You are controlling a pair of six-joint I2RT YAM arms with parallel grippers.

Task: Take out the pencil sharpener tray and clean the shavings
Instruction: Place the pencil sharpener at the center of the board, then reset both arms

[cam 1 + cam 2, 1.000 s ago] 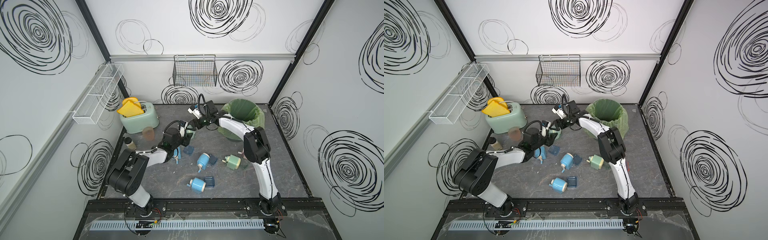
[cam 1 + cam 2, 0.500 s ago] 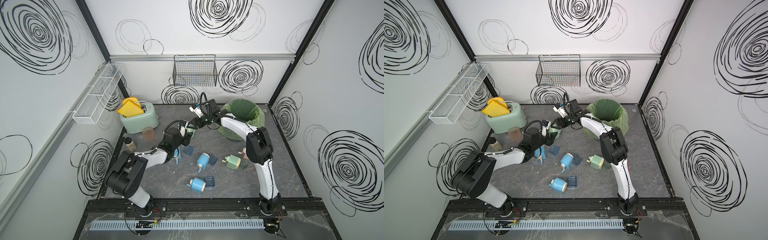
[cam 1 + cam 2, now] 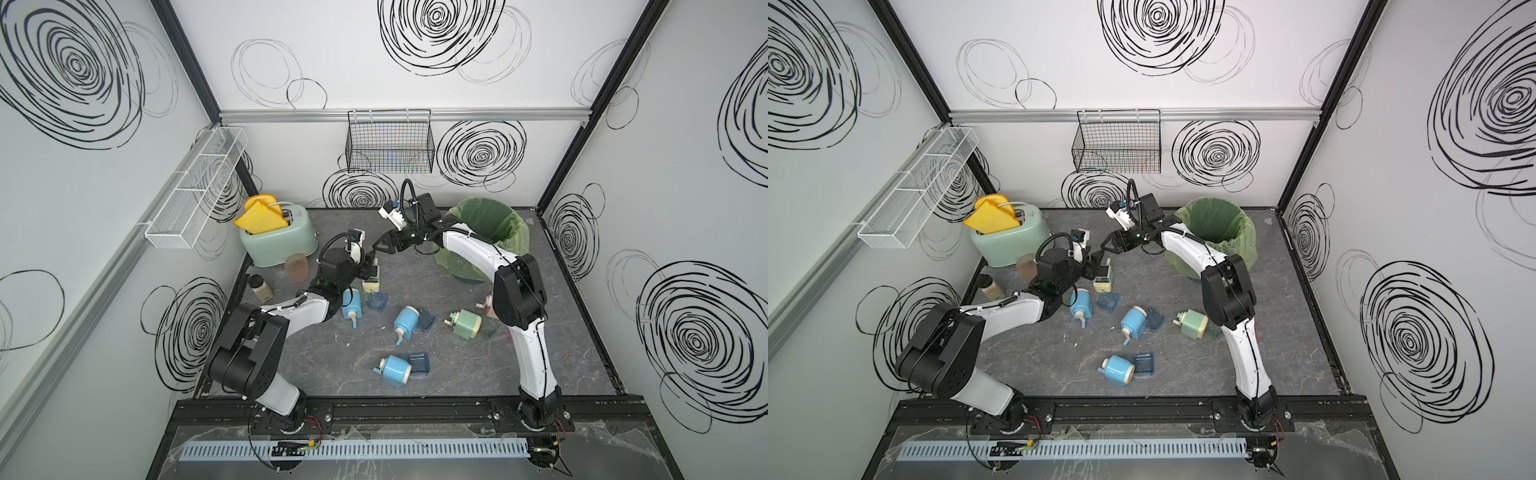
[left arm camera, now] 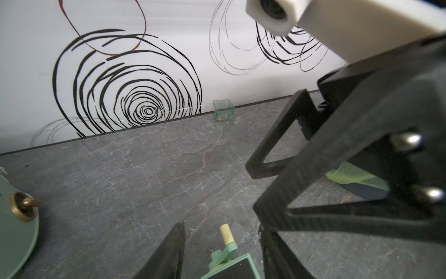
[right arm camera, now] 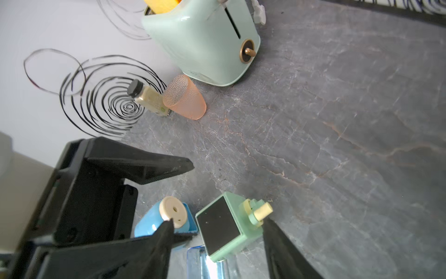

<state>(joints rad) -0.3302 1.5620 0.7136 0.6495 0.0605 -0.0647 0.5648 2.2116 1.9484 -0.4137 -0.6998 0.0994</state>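
Both hands have risen: the right hand (image 5: 217, 221) still hovers wide open, the green pencil sharpener (image 5: 217, 228) on the table below its fingers (image 5: 277, 244), the left hand (image 4: 221, 228) flanking it, grip open, and the clear green tray is already out.
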